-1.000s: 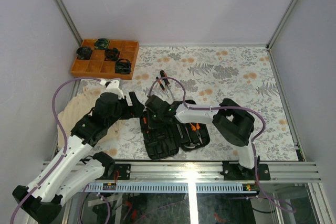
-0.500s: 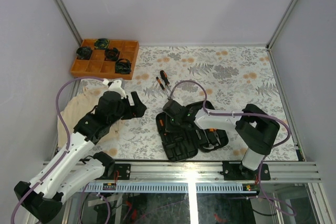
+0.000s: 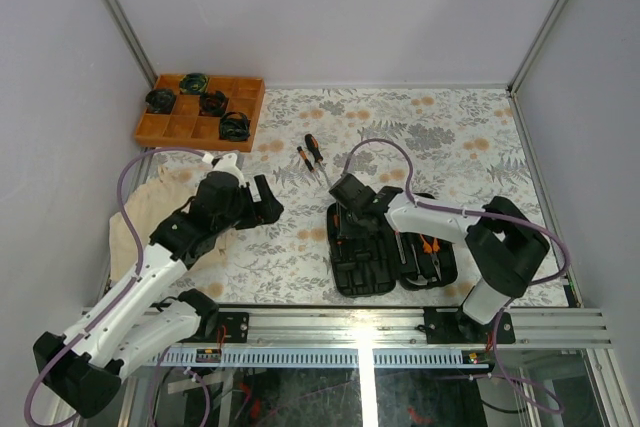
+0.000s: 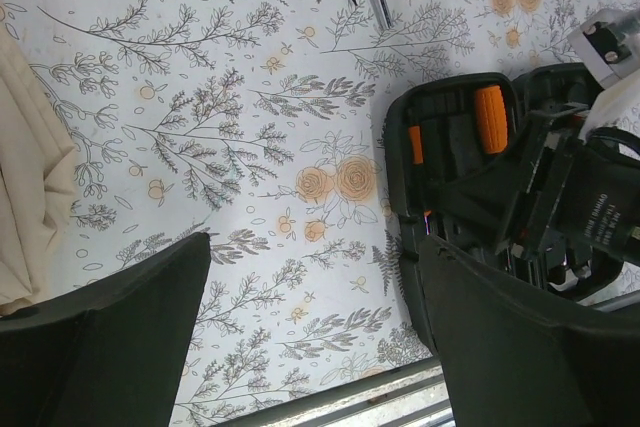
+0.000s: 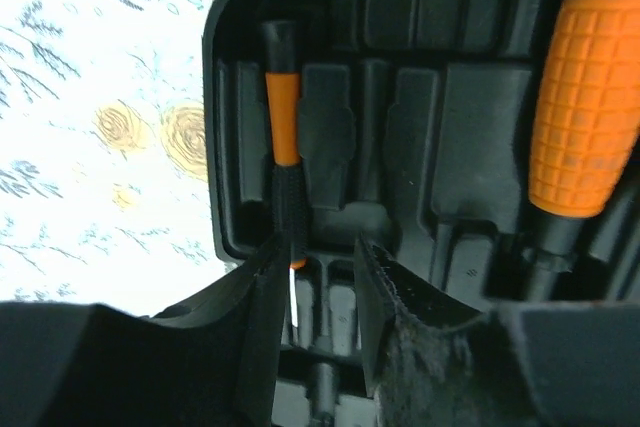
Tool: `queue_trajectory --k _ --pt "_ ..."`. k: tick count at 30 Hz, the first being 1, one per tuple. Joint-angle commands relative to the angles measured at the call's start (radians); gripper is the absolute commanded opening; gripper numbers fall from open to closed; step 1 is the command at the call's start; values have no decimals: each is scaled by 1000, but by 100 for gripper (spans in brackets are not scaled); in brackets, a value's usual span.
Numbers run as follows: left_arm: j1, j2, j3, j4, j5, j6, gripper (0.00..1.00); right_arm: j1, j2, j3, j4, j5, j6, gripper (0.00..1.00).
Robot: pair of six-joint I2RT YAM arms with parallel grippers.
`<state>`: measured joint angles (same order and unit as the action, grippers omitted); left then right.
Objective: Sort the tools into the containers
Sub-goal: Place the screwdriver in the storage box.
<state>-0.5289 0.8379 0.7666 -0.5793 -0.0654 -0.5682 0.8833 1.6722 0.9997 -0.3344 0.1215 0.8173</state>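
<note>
Tool case (image 3: 362, 269) slid right — right claw (image 5: 320, 252), jaws parted, over screwdriver (image 5: 283, 137).

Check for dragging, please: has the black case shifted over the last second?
Yes. In the top view the black case has slid right, farther from the orange tray, now lower right of the loose screwdrivers.

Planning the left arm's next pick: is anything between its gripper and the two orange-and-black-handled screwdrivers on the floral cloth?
Nothing visible: only bare floral cloth separates the open left gripper from the orange-and-black-handled screwdrivers.
</note>
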Motion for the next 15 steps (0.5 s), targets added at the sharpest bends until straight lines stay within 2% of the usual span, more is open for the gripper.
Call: queue_trajectory --k 1,9,15 --pt "7 6 29 12 -7 3 84 -5 -92 55 -101 42 -135 40" --pt "7 21 82 -19 -62 24 84 -12 -211 97 -127 131 -273 49" --pt "122 31 86 16 64 16 84 -31 -86 254 -73 80 -431 50"
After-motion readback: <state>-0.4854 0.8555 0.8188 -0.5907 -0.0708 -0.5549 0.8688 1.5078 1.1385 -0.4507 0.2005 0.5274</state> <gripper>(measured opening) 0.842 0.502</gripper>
